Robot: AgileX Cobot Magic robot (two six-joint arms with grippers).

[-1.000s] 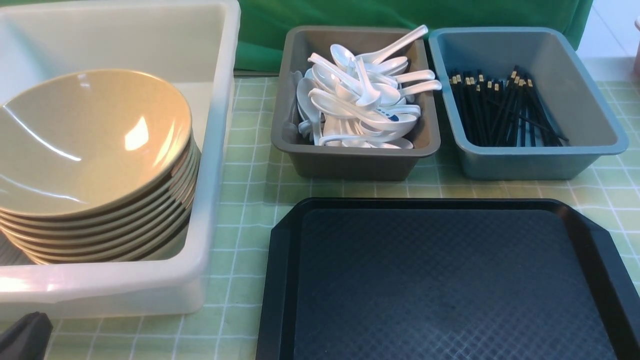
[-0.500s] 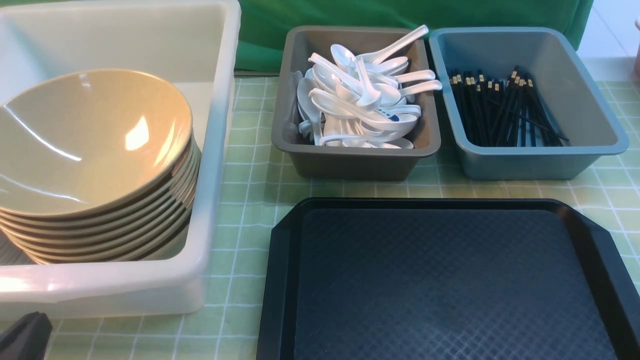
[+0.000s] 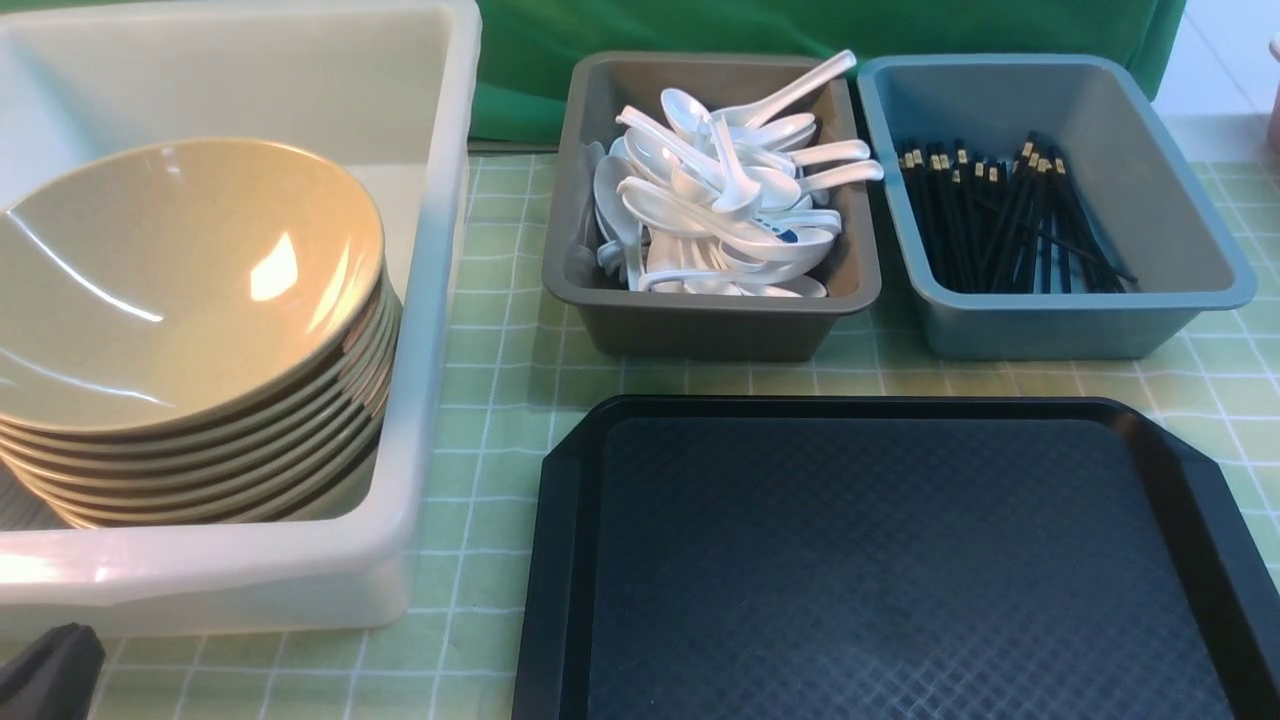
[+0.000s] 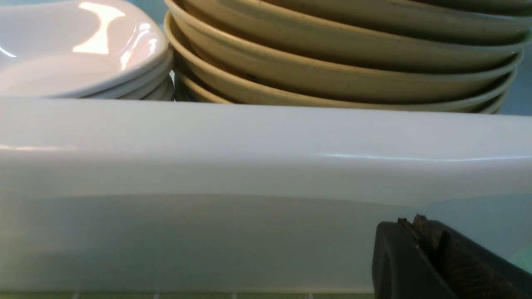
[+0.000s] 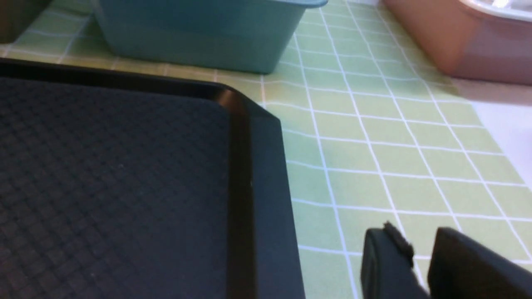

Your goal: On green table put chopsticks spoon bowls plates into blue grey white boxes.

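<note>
We see our left gripper (image 4: pixel 428 249) low at the near left, its black fingers (image 4: pixel 399 261) pressed together with nothing between them. Our right gripper (image 5: pixel 422 257) hangs low too, its fingers (image 5: pixel 386 265) parted by a narrow gap and holding nothing.

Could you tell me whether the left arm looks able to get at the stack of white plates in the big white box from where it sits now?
Probably not directly: the left gripper sits low outside the white box, whose wall stands between it and the plates. It would likely need to rise over the rim first.
</note>
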